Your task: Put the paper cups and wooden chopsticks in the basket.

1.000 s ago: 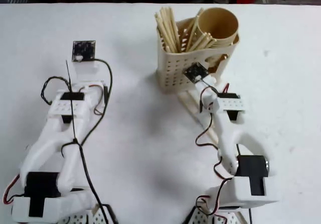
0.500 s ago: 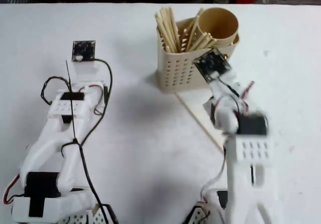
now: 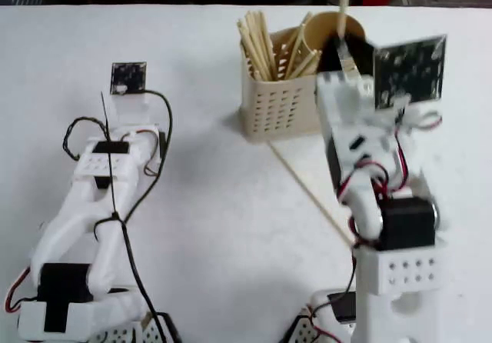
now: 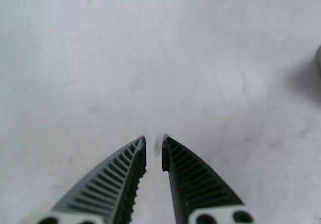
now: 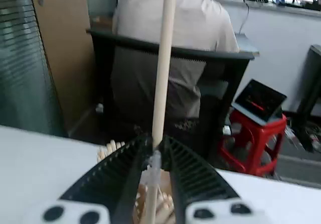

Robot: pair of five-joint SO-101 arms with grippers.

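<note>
The right claw (image 5: 155, 146) is squeezed tight low on a thin chopstick (image 5: 164, 58), top right of the high view. It looks light, stiff and slippery

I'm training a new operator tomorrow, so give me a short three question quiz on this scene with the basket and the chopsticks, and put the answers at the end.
1. True or false: the paper cup stands inside the basket.
2. Multiple choice: on the right arm, the jaws are shut on
A. a paper cup
B. a wooden chopstick
C. nothing
3. Short answer: what does the loose chopstick outside the basket lie on?

Key
1. True.
2. B.
3. The table.
</note>
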